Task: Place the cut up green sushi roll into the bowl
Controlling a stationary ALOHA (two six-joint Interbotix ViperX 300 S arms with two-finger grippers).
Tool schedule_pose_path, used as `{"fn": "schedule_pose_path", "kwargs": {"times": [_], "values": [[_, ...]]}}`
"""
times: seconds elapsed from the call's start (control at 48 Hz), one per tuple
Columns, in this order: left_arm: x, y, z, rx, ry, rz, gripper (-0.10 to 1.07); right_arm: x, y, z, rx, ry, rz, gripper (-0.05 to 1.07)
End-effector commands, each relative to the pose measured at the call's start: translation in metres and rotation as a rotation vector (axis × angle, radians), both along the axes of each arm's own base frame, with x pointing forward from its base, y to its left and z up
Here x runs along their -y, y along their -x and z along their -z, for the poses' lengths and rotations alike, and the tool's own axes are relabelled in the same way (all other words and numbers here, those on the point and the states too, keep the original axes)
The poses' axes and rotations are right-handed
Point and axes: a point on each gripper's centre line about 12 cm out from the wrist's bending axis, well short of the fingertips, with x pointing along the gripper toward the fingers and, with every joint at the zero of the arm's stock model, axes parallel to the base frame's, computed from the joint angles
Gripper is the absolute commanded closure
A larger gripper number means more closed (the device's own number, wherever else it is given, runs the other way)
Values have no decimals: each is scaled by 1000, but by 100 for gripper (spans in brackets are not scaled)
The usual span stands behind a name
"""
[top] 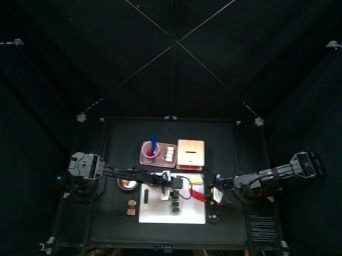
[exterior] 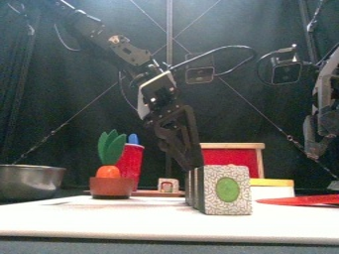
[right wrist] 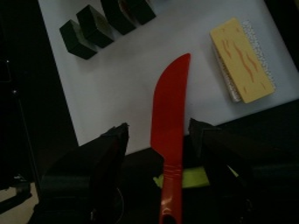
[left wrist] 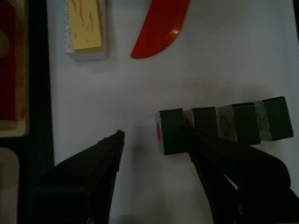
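Green-topped sushi slices lie in a short row on a white sheet near the counter's front edge; in the front view the nearest slice stands on edge, its green round face toward the front. The left claw hangs just beside the row's end with its jaws wide apart and nothing between them. The right claw has its jaws apart on either side of a red knife lying on the sheet; whether they touch it I cannot tell. A yellow block lies beside the knife. The bowl sits at the counter's left edge, well apart from the slices.
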Motion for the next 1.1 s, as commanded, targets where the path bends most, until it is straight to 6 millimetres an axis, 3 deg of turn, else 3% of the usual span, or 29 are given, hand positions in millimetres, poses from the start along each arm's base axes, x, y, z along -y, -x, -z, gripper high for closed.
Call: {"fn": "schedule_pose_path", "kwargs": {"times": [0.0,0.229,1.083], "values": [[-1,-7,-18,51,0,-1,8,1,-3,-4,20,-3,4,12],[3,-7,-22,41,2,9,8,2,-1,-2,11,-7,14,12],[2,-6,3,-31,1,6,8,5,0,1,0,-10,29,12]]}}
